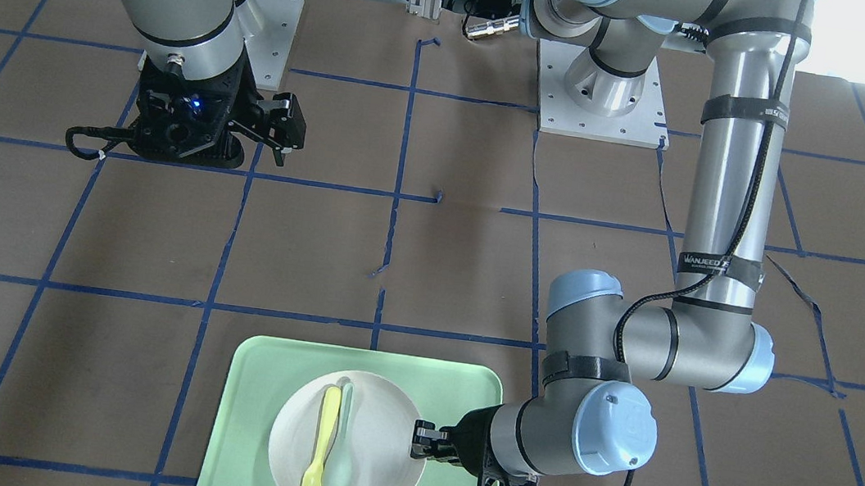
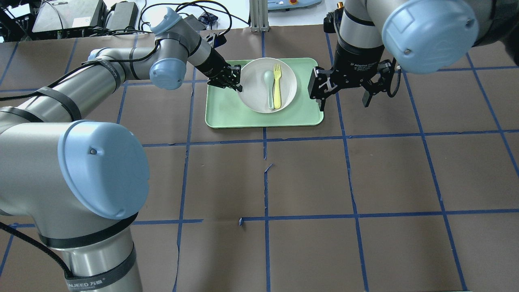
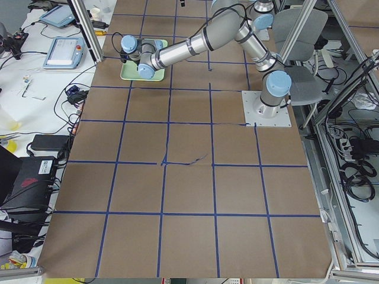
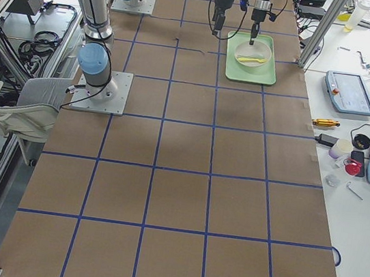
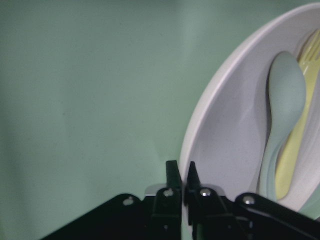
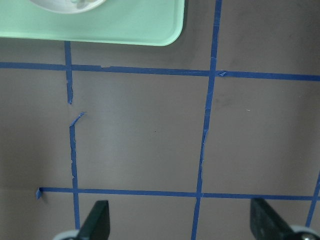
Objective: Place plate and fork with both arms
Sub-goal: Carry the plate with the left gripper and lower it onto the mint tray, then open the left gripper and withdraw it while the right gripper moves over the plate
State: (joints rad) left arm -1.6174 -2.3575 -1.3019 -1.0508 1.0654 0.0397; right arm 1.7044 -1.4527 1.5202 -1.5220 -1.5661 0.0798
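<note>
The plate (image 2: 252, 90), on the mint-green tray (image 2: 227, 115) with the fork (image 2: 277, 87) inside, is grasped at its 9 o'clock rim by the left fingers (image 5: 172, 174). The right fingers (image 6: 97, 222) are released. A release of the plate is judged to be needed next.

The left gripper (image 5: 182, 176) pinches the plate (image 5: 220, 135) by its rim (one finger each side) above the green tray (image 5: 90, 100); spoon (image 5: 286, 95) and fork (image 5: 299, 137) lie inside.

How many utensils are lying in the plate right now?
2. The fork lies across the middle of the plate; the spoon lies alongside it, on the side toward the robot's left. Nothing else seems hidden.
</note>
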